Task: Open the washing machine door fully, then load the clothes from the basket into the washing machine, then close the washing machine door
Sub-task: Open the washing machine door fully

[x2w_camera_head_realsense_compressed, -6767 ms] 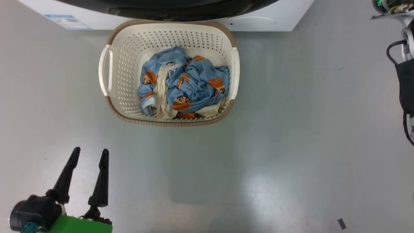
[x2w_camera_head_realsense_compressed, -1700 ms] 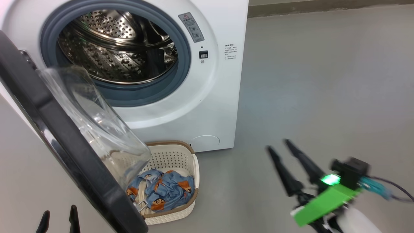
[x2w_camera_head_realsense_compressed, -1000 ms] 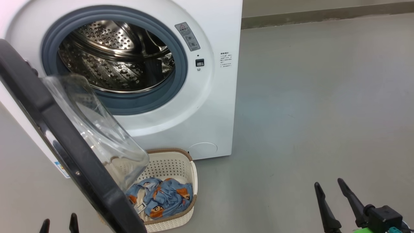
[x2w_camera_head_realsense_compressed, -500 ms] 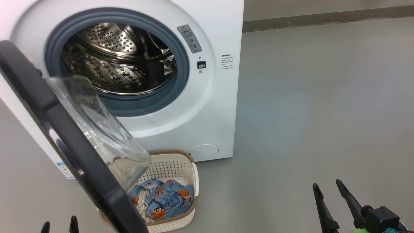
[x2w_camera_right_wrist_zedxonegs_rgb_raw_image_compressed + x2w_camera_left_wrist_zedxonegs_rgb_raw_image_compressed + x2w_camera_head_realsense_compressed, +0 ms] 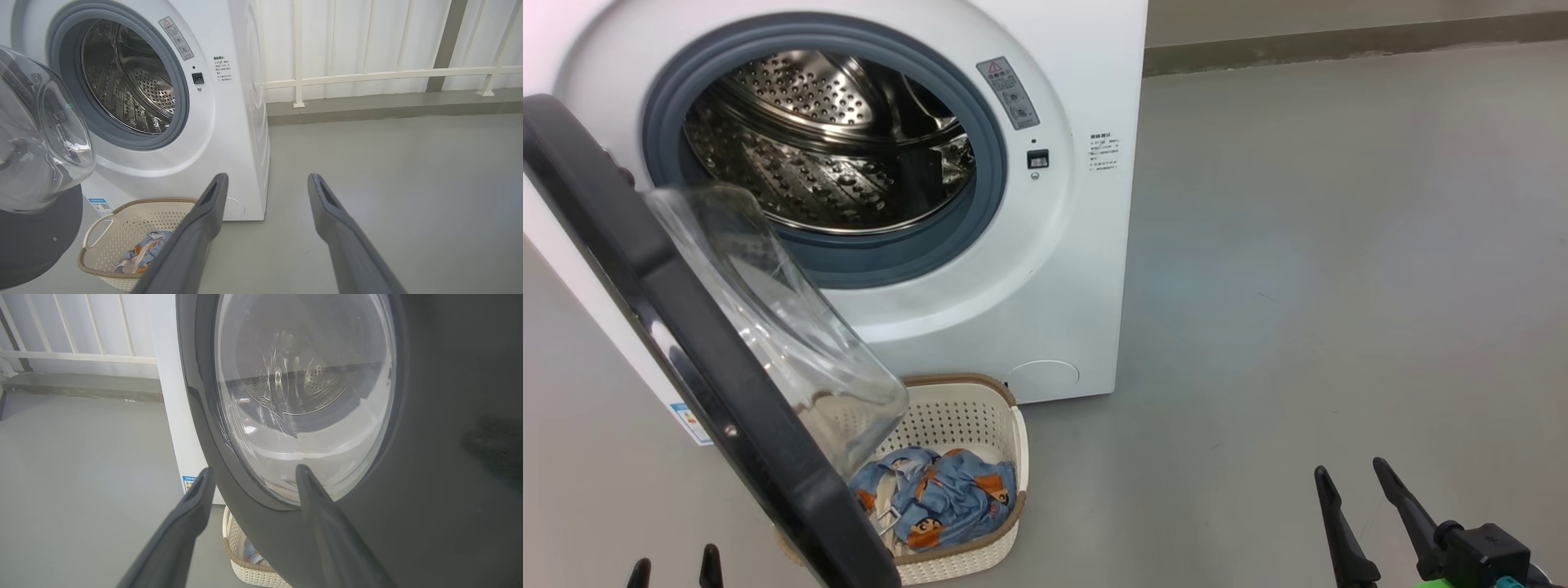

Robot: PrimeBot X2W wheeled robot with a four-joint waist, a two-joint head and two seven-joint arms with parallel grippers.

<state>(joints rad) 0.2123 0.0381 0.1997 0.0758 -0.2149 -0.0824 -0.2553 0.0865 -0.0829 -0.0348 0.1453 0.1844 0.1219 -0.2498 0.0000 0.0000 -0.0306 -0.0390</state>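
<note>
White-fronted, the washing machine (image 5: 1054,269) stands ahead of me to the left, its steel drum (image 5: 825,155) showing. The washing machine door (image 5: 678,327) hangs swung out on the left, its glass bowl overhanging the basket (image 5: 968,404). That basket sits on the grey floor (image 5: 1298,286) at the machine's foot, with the clothes (image 5: 947,498) bundled inside. My left fingers (image 5: 710,567) are spread wide and empty, near the door's outer face. My right fingers (image 5: 1339,531) are parted too, holding nothing, over bare floor well right of the basket.
</note>
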